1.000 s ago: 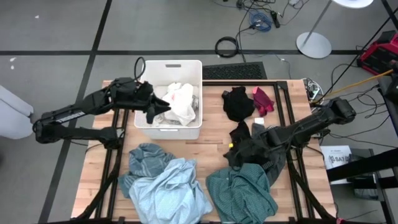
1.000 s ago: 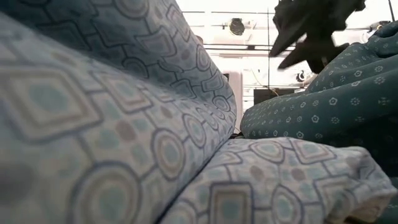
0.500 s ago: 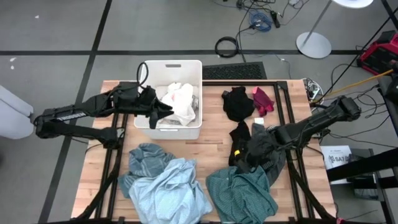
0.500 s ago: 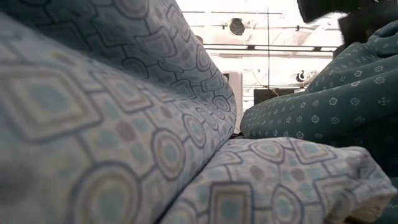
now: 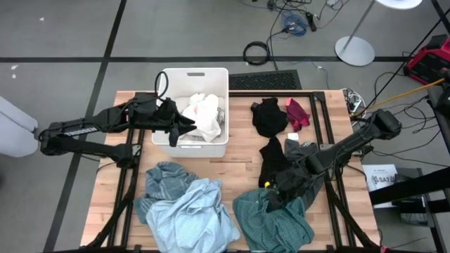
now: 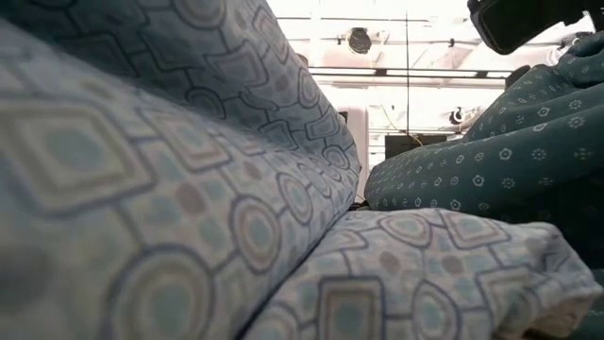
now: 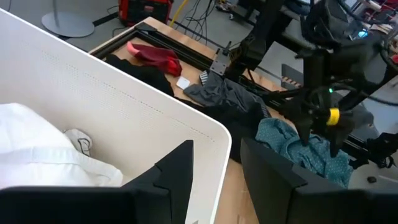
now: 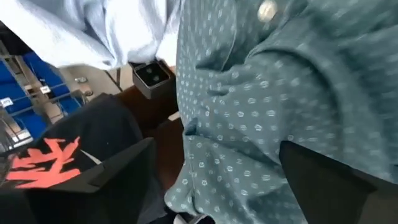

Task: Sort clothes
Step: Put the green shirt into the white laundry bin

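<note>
Jaws on the right gripper (image 5: 275,195) are standing spread wide w/ nothing between them, hanging right over the dark teal dotted shirt (image 5: 273,221) at the near edge of the table (image 5: 239,167). In the right wrist view both fingers (image 8: 118,180) are showing apart w/ the teal cloth (image 8: 261,106) filling the gap and a dark garment w/ red print (image 8: 56,158) lying beside it.

Rest of the clothes: light blue shirt (image 5: 197,218) and teal striped one (image 5: 163,179) are piled near-left, black garment (image 5: 268,116) and magenta one (image 5: 297,112) are sitting at the far right, dark grey stuff (image 5: 295,165) is lying under the right arm, and white pieces (image 5: 204,116) are sitting in the white bin (image 5: 211,76).

Left gripper (image 5: 176,126) is hovering at the bin's left wall, fingers (image 7: 180,168) partly apart and empty afaict.

My read: the right arm is sitting between picks, either just dropping something on the dark pile or lining up on the teal shirt, can't tell which. Next move is prob going to need it coming down onto a raised fold of one garment only, pinching that, then lifting clear w/o dragging the neighbouring piece along.
</note>
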